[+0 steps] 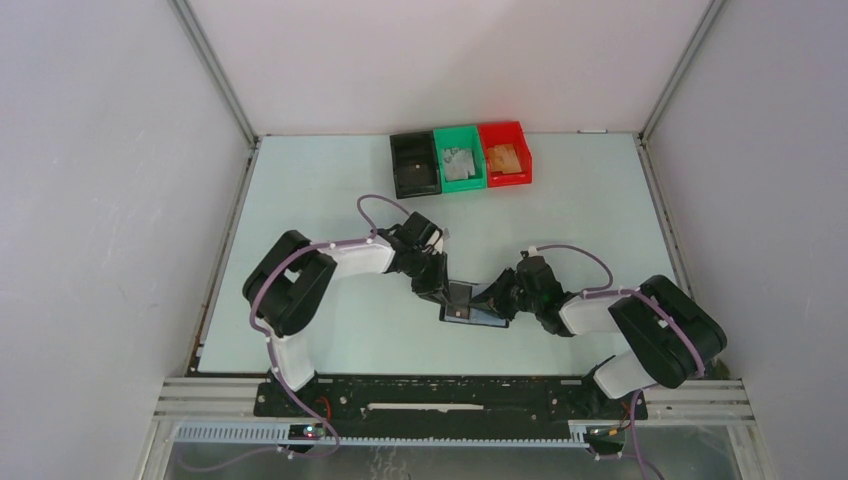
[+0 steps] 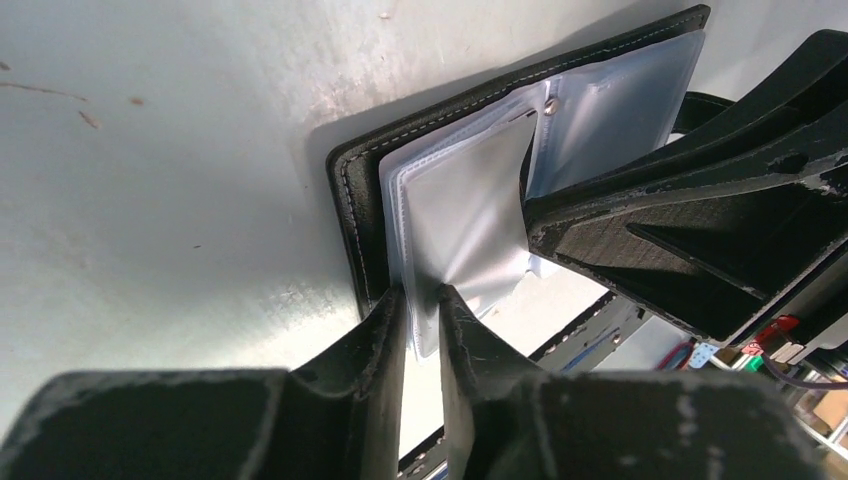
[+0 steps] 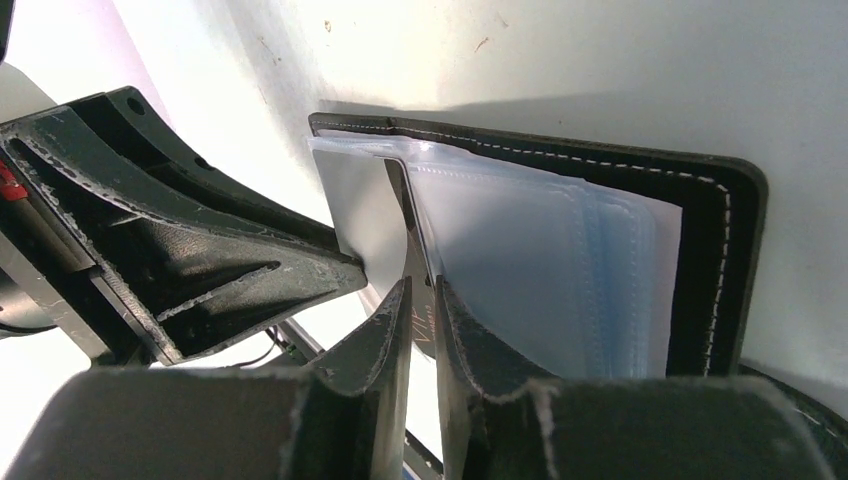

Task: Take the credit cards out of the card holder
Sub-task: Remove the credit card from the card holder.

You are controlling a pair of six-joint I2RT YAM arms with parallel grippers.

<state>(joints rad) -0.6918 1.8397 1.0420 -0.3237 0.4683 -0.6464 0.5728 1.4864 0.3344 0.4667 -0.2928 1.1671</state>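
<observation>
The worktop (image 1: 320, 200) is a pale, matt, green-white sheet with a few small brown flecks, closed in on three sides by plain white walls (image 1: 100, 200) joined by metal rails (image 1: 215, 70). Along its far edge three small plastic bins stand touching in a row: a black bin (image 1: 414, 165), a green bin (image 1: 460, 185) and a red bin (image 1: 520, 150). Loose credit cards (image 1: 459, 163) lie in the green and red ones, grey in the green and orange-tan in the red.

Wide bare surface lies to the left, to the right and between the bins and the arms.

The card holder (image 2: 350, 200) lies open near the middle, towards the near edge. It is black and leather-like, with white stitching and rounded corners, and it holds a fan of clear plastic sleeves (image 3: 540, 260).

The left gripper (image 2: 423, 305) has its ribbed black fingers narrowly apart around the lower edge of a grey-silver sheet (image 2: 470, 220). Whether it pinches the sheet I cannot tell.

The right gripper (image 3: 420, 295) is closed on a thin dark leaf at the holder's middle, just beside the left one.
</observation>
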